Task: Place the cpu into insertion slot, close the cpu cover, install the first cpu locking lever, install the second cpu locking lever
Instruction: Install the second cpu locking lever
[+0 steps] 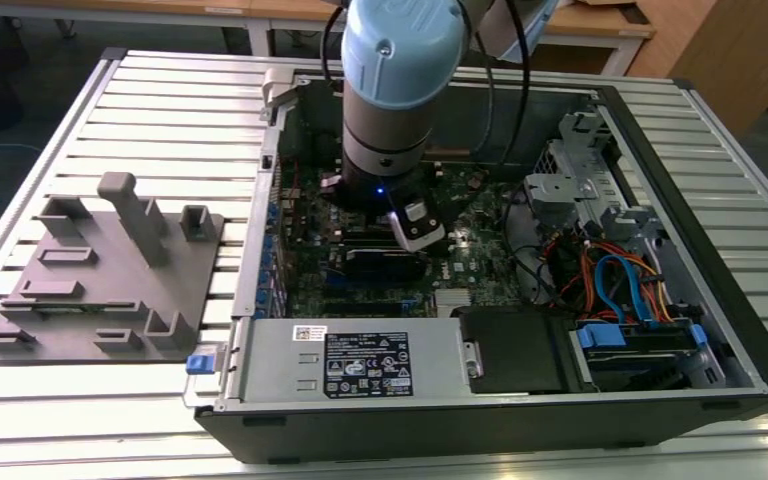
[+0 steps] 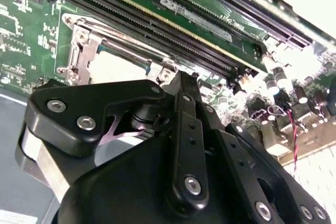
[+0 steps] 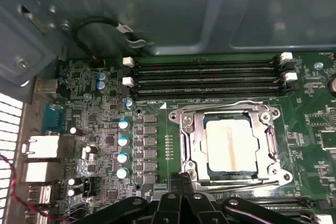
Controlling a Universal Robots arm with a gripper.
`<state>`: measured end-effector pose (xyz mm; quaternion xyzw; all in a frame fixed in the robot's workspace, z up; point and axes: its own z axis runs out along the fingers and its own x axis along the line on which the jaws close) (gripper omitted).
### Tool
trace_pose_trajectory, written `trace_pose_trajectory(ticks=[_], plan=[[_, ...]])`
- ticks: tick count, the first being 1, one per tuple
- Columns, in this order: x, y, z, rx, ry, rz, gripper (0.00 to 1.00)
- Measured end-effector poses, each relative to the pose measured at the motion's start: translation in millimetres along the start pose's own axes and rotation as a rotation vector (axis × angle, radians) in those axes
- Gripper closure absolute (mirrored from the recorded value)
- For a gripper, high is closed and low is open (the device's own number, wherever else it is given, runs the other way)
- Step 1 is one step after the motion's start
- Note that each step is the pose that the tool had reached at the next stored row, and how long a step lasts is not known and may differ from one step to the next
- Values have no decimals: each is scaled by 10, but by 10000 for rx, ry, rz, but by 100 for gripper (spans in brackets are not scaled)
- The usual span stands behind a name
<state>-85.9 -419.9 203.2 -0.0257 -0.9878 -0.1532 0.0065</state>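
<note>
Noted, working from the exterior view's left: grey fixture plate [image 1: 104,270] sat on the slatted table [image 1: 171,90], well apart from the work. Beside it the open computer case [image 1: 704,300], with the arm [image 1: 391,100] reaching straight down onto the green motherboard [image 1: 478,200]; drive cables [image 1: 618,285] lay toward the exterior view's right, clear of the arm. In the first wrist view the cpu [image 3: 231,142] lay flat in the insertion slot [image 3: 231,171], and the cpu cover [image 3: 191,140] appeared folded down around it, chip showing through the window. The gripper [image 3: 182,178] sat low at one corner of the socket, jaws drawn close together, holding nothing I could make out. A thin wire lever [image 3: 226,103] ran along the edge nearest the memory slots [image 3: 205,77]; I could not tell whether it was latched. Judgement: for lever work I would keep the narrow tips on the wire alone, press down and sideways slowly, and stay off the cover frame and the capacitors [image 3: 122,148] just beside the socket.
</note>
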Motion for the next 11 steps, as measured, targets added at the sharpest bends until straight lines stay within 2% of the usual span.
trace_pose_trajectory(ticks=[4, 11], plan=[[3, 22, -70, 1, 1, -1, 89], [3, 24, -77, 1, 7, 2, 89]])
